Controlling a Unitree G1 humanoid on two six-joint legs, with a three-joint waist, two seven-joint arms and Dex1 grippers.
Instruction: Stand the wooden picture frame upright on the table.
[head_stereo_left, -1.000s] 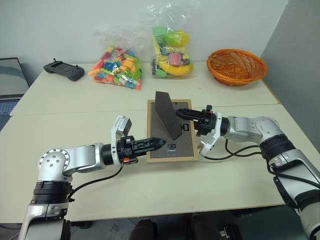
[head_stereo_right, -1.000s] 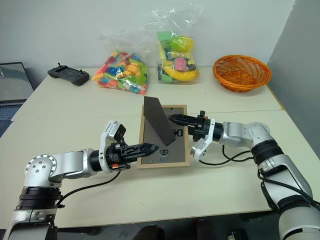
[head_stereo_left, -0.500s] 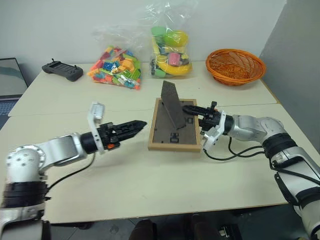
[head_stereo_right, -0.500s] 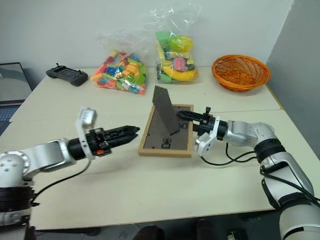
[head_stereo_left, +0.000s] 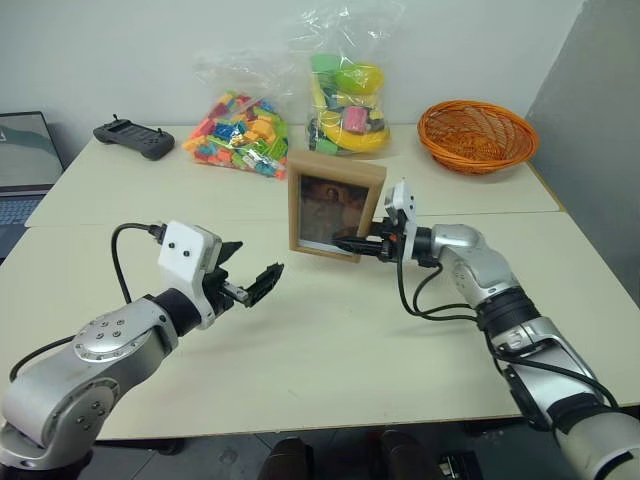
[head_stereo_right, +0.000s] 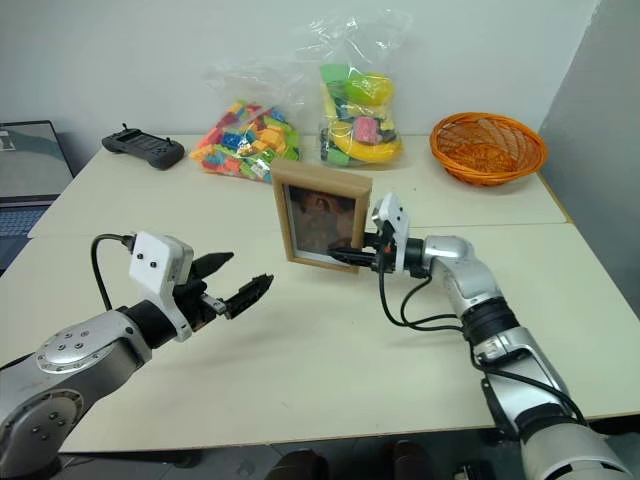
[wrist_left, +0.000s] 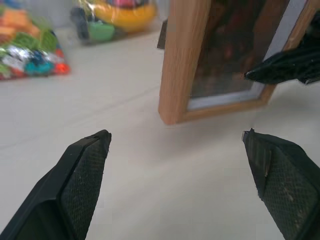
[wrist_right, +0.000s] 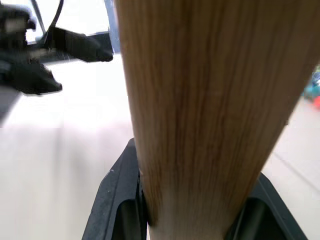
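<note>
Frame (head_stereo_left: 335, 204) of light wood is held upright above your desk (head_stereo_left: 330, 350), picture toward you. Your right pincer (head_stereo_left: 345, 243) pinches its lower right edge. Your left pincer (head_stereo_left: 250, 275) hangs spread wide, near but apart.

Head pair: looking forward and down over the table (head_stereo_left: 330, 350) from above both arms, taking in its far edge with the bags (head_stereo_left: 290, 110) and basket (head_stereo_left: 478, 135).
Head pair overlap: both eyes are covering the same scene, the right eye's picture sitting slightly shifted sideways.
Left wrist: looking along the left gripper (wrist_left: 177, 165), low over the table, facing the frame (wrist_left: 220, 55) from near.
Right wrist: sitting right against the frame's wooden edge, looking along the right gripper (wrist_right: 192, 200).
Shared: both wrist views are catching the frame; the right wrist view is also catching the left gripper beyond it.
</note>
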